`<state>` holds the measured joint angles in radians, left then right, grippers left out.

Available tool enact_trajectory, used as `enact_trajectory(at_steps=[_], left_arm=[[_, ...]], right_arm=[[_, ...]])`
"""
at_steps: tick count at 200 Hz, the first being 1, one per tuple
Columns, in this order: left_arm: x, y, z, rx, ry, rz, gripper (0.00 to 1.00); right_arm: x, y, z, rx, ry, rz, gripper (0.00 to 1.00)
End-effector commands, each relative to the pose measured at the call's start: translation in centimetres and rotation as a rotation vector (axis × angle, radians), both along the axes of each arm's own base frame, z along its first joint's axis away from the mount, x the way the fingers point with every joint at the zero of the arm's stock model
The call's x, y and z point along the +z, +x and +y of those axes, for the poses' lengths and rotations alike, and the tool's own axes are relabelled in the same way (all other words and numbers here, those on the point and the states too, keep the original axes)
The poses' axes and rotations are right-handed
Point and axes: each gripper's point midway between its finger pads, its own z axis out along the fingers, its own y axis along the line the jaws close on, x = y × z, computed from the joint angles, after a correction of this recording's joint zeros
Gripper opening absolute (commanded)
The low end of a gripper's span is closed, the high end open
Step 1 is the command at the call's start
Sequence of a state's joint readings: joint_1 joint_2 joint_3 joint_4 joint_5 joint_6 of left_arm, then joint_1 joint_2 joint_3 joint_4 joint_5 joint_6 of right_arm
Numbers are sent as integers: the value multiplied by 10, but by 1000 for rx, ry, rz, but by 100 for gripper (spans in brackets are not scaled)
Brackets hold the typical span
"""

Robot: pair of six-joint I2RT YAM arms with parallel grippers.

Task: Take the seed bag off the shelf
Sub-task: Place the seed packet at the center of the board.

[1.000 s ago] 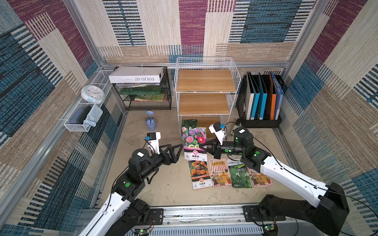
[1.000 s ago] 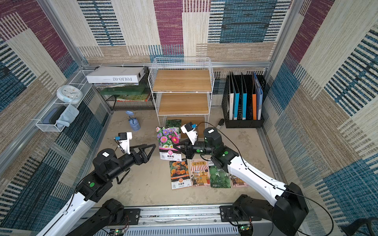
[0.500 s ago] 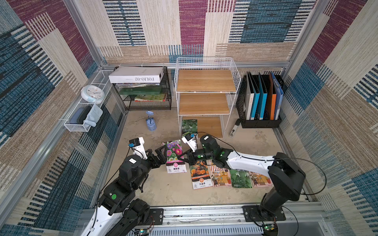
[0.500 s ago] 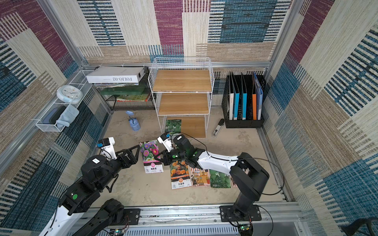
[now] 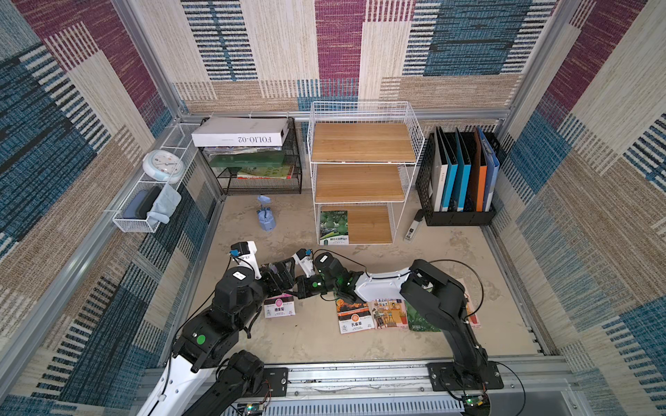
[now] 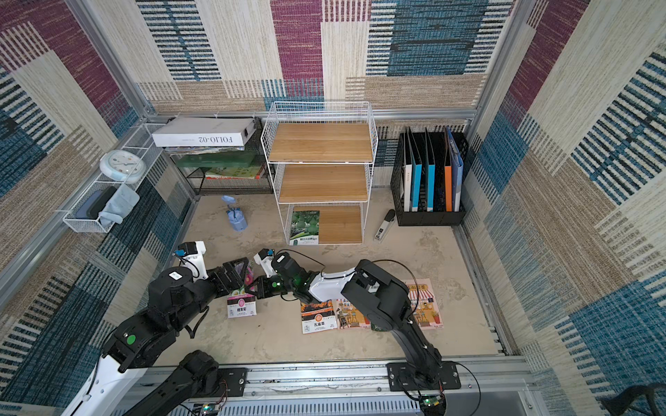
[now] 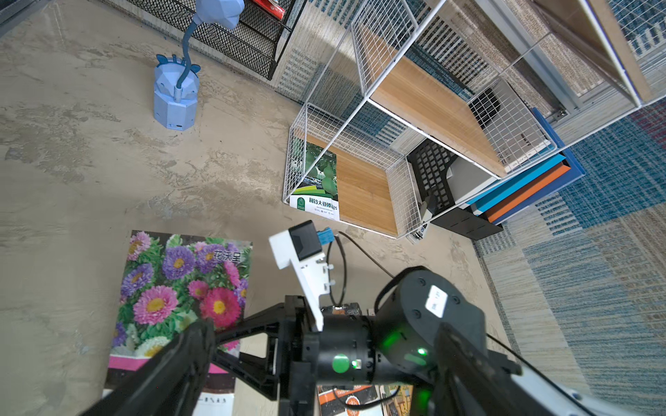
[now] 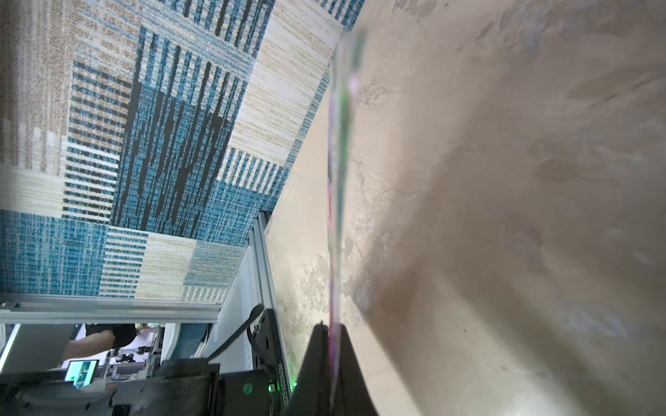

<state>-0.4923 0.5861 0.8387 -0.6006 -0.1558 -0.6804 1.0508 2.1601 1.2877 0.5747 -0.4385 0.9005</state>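
While flat, seed bag (image 5: 279,307) lengthwise toward shelf (image 5: 360,142).

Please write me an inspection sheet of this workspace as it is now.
Surface: mottled beige floor.
Job's things: shelf, two upper tiers bare; green seed bag on its lowest tier; flower seed bag off it, near the floor.
Clutter: four seed bags in a row, blue lamp, black mesh rack, folder holder.
Grippers: right gripper shut on flower seed bag; left gripper open, over it.
Cables: black cable looped at right wrist.
Surroundings: woven patterned walls.
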Motion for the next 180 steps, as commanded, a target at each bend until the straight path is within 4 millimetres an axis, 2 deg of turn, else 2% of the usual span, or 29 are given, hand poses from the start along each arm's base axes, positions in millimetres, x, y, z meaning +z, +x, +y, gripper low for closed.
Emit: enact_trajectory(at_steps=[1, 45, 112, 133, 176, 180], left_arm=[[-6, -2, 1, 1, 12, 39, 99], [-14, -1, -3, -13, 21, 76, 99], [-20, -1, -3, -16, 41, 112, 99], [-23, -2, -4, -18, 43, 124, 99], [-24, -3, -4, -19, 40, 125, 99], [-24, -3, -3, -18, 40, 127, 99]], right_arm=[[-7, 1, 18, -23, 33, 79, 0], [-35, 13, 34, -75, -12, 138, 0], [-78, 2, 47, -115, -190, 205, 0], [-92, -1, 45, -127, -281, 207, 0], [-103, -3, 37, -152, -346, 211, 0], [-104, -3, 36, -154, -352, 213, 3]])
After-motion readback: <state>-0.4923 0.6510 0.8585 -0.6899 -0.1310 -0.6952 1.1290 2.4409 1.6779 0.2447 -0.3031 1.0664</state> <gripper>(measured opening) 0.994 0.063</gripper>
